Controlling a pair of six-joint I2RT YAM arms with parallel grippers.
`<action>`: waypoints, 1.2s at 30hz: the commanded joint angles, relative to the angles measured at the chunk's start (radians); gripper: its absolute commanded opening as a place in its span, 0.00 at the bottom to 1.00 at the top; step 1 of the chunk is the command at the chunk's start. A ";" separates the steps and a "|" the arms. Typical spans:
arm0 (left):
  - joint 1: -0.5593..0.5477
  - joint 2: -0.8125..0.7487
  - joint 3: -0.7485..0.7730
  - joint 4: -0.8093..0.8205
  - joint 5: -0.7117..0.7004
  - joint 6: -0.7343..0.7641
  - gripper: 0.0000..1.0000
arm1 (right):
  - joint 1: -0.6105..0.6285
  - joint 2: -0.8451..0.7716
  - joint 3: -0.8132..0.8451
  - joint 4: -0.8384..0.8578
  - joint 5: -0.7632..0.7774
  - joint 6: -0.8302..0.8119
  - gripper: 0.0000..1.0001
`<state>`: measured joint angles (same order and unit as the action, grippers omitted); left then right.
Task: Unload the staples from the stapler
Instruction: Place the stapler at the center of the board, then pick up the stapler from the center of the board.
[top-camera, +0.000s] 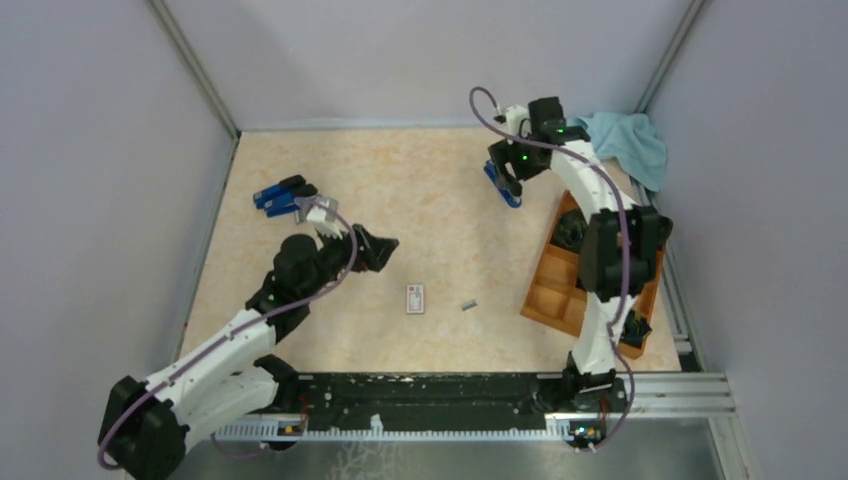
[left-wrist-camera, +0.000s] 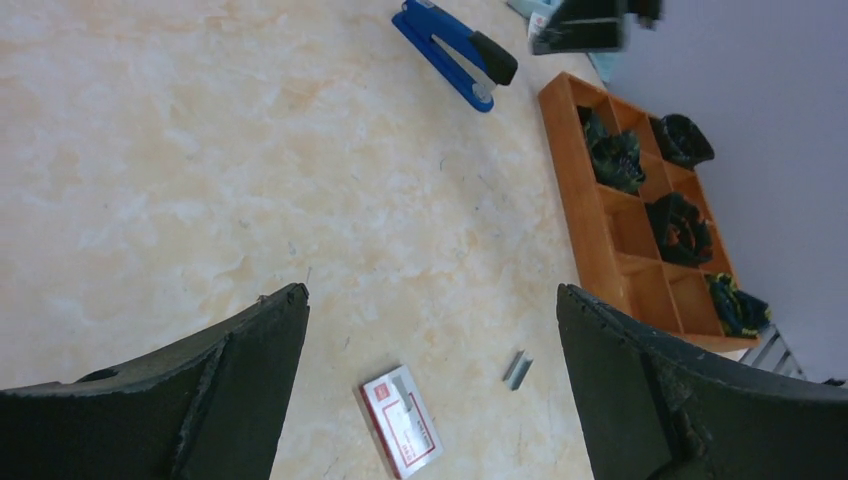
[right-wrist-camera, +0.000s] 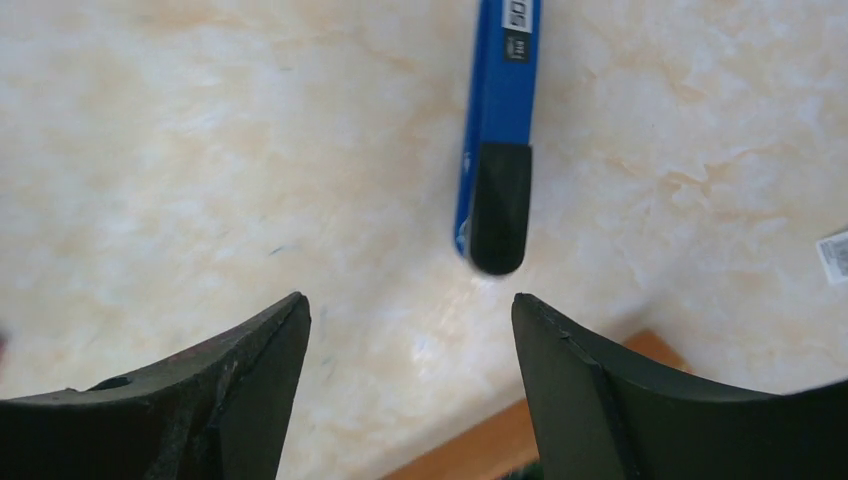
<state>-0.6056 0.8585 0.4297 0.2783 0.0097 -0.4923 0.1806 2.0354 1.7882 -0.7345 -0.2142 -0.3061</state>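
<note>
Staples (top-camera: 467, 304) lie as one short grey strip loose on the counter (top-camera: 420, 170), in the near middle and out in the open. Just to the strip's left, apart from it, sits a small white box with a red label (top-camera: 415, 299). The left wrist view shows the same pair, strip and box side by side between the two dark fingers.

The left claw (top-camera: 386, 244) hangs above and to the left of the box, spread wide with nothing between its fingers. A few blue staplers lie beyond it towards the far left of the counter; whether they are open is too small to tell.

Farther back on the right lies another blue stapler with a black end (right-wrist-camera: 497, 140), flat on the counter. The right claw (right-wrist-camera: 410, 300) is over its black end, fingers parted and gripping nothing, clear of the stapler.

Along the right edge stands a wooden tray (left-wrist-camera: 568, 190) whose compartments hold dark bundles. A teal cloth (top-camera: 628, 142) is heaped in the far right corner.
</note>
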 joint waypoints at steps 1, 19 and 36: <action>0.084 0.100 0.145 -0.095 0.103 -0.093 0.98 | 0.000 -0.464 -0.176 0.103 -0.271 0.003 0.75; 0.446 0.648 0.788 -0.753 -0.225 -0.661 0.70 | 0.000 -0.940 -0.845 0.758 -0.877 0.360 0.81; 0.598 1.185 1.386 -1.196 -0.221 -0.657 0.69 | 0.041 -0.921 -0.828 0.660 -0.771 0.232 0.80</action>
<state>-0.0143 2.0018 1.7458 -0.7956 -0.2157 -1.1492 0.2031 1.1213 0.9291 -0.0711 -1.0073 -0.0189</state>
